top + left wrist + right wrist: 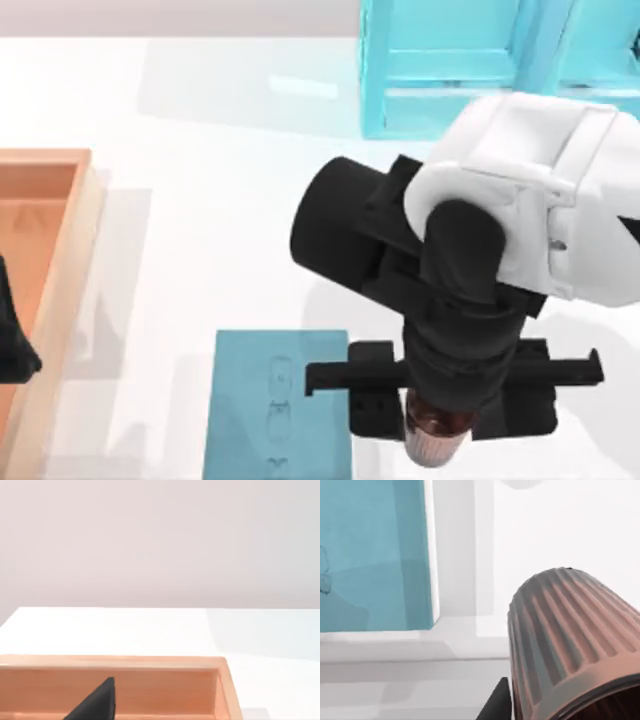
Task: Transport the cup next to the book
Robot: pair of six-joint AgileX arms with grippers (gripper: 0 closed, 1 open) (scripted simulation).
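My right jaws (432,425) grip the cup (432,440), held just beside the book (277,405) on the surface (200,250). Carrying looks nearly done; lowering and release remain. My left arm sits parked over the tray (40,260).

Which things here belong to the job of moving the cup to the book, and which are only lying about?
For the job:
- cup, at the right claw
- book, flat on the table

Lying about:
- cyan shelf unit
- wooden tray, near the left claw
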